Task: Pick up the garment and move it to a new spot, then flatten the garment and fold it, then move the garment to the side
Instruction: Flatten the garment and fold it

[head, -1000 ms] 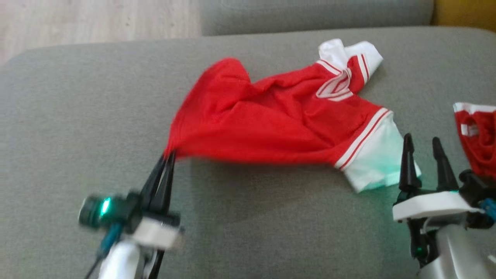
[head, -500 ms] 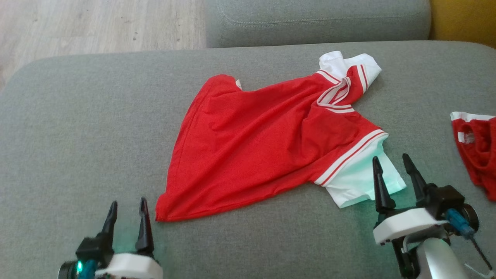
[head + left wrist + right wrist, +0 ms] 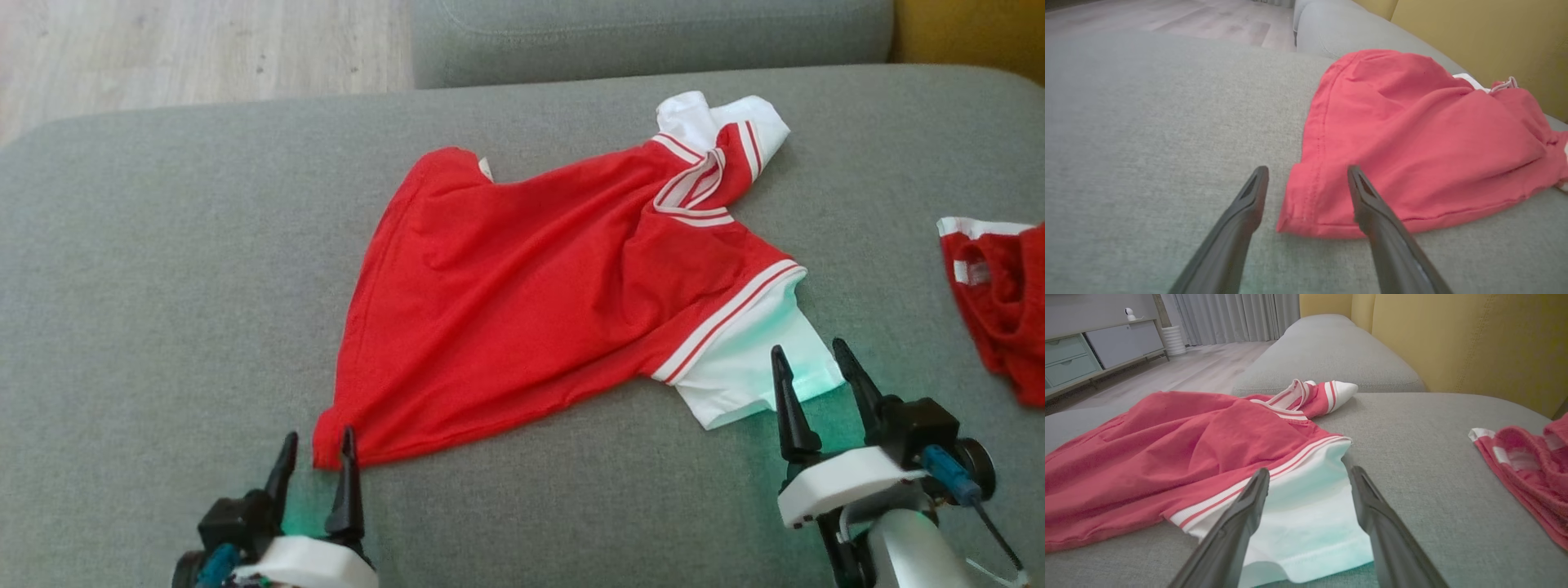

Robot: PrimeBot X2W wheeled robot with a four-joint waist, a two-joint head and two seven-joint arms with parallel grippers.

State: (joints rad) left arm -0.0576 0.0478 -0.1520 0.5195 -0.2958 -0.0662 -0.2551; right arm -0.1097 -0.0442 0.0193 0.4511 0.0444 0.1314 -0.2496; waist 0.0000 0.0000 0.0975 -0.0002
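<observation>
The garment (image 3: pixel 539 294) is a red shirt with white striped sleeves, lying crumpled across the grey sofa cushion (image 3: pixel 163 286). My left gripper (image 3: pixel 318 453) stands open at the shirt's near hem corner (image 3: pixel 1306 208), nothing between its fingers. My right gripper (image 3: pixel 808 367) is open just in front of the white sleeve (image 3: pixel 1306 522), which lies between and beyond its fingers in the right wrist view. The other sleeve and the collar (image 3: pixel 710 163) are bunched at the far end.
A second red and white cloth (image 3: pixel 1000 302) lies at the cushion's right edge. Another grey cushion (image 3: pixel 653 37) sits behind, with a yellow backrest (image 3: pixel 1453 343) to the right. Wooden floor (image 3: pixel 196 45) shows beyond the far left.
My left gripper let go of the hem corner and opened; the shirt dropped flat on the cushion. Both grippers drew back toward the near edge. The camera shifted slightly.
</observation>
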